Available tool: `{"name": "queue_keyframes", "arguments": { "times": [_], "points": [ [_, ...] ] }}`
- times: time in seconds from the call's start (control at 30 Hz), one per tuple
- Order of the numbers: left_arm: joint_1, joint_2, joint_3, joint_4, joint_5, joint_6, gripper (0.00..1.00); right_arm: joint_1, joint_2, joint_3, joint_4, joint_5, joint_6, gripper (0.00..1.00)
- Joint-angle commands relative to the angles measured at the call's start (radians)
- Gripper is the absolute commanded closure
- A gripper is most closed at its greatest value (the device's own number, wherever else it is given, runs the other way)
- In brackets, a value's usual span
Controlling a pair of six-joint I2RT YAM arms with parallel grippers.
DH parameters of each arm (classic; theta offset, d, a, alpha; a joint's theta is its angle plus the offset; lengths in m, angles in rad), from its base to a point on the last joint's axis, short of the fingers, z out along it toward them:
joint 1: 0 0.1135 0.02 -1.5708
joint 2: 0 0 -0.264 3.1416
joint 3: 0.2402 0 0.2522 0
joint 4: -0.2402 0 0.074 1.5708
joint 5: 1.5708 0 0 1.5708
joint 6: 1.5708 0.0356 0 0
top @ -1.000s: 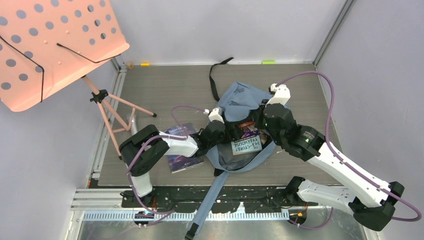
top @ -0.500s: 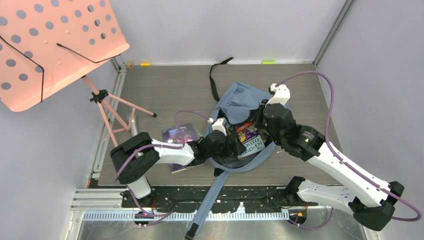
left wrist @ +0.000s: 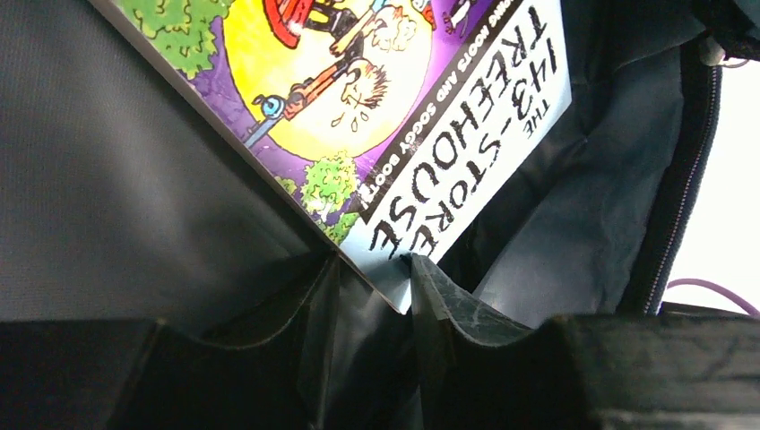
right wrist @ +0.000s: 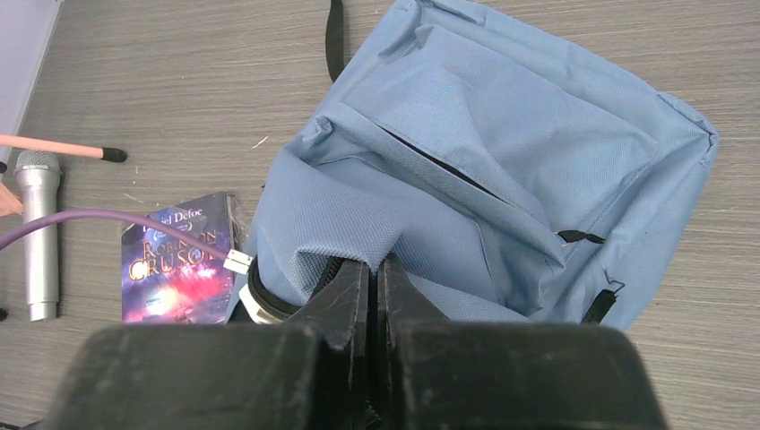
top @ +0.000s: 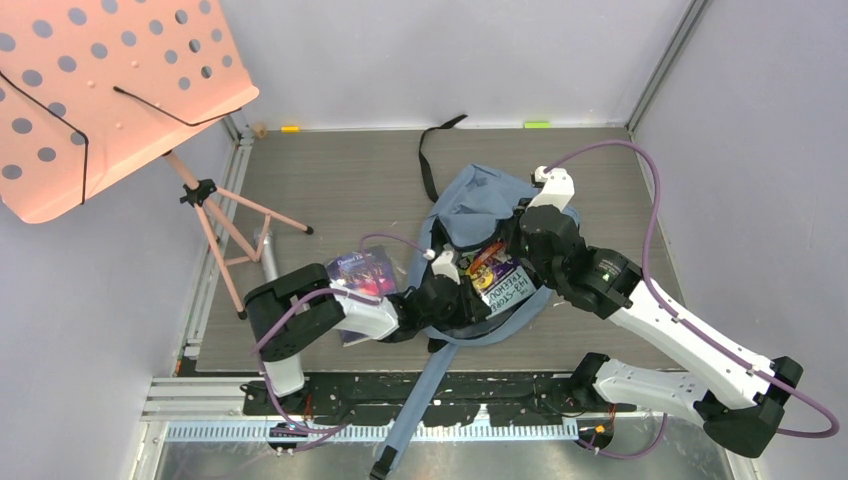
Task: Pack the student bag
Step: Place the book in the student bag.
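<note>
Left gripper (left wrist: pixel 375 269) closing on book (left wrist: pixel 430 134) corner, book lying ahead inside bag (right wrist: pixel 502 134); right gripper (right wrist: pixel 375 269) clamps bag rim.

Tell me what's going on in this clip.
The right end effector pinches the opening edge of the student bag, holding it up. The left end effector is closing on a corner of the Treehouse book, which is inside the open bag. A Robinson Crusoe book lies on the table beside the bag, not yet packed.
</note>
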Motion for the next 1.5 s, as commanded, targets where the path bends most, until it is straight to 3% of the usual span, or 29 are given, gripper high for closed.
{"name": "queue_keyframes", "arguments": {
  "times": [0.0, 0.3, 0.53, 0.73, 0.9, 1.13, 1.3, 1.47],
  "points": [
    [-0.006, 0.008, 0.047, 0.141, -0.143, 0.091, 0.64, 0.000, -0.005, 0.039, 0.090, 0.018, 0.021, 0.99],
    [-0.004, 0.063, 0.129, 0.274, -0.296, 0.215, 0.68, 0.000, 0.003, 0.030, 0.095, 0.015, 0.024, 0.99],
    [0.026, 0.114, 0.236, 0.249, -0.301, 0.284, 0.68, 0.000, -0.002, 0.019, 0.094, 0.020, 0.023, 0.99],
    [0.047, 0.183, 0.252, 0.342, -0.286, 0.335, 0.67, 0.000, -0.006, 0.012, 0.092, 0.025, 0.023, 0.99],
    [0.047, 0.144, 0.217, 0.346, -0.258, 0.366, 0.61, 0.000, -0.011, 0.013, 0.089, 0.033, 0.017, 0.99],
    [0.045, 0.009, 0.089, 0.362, -0.143, 0.429, 0.39, 0.000, -0.017, 0.017, 0.090, 0.052, 0.005, 0.99],
    [0.046, -0.144, 0.042, 0.186, -0.001, 0.488, 0.31, 0.000, -0.020, 0.031, 0.062, 0.069, -0.007, 0.99],
    [0.046, -0.326, -0.005, -0.086, 0.012, 0.507, 0.24, 0.000, -0.032, 0.026, 0.055, 0.090, -0.011, 0.99]
  ]
}}
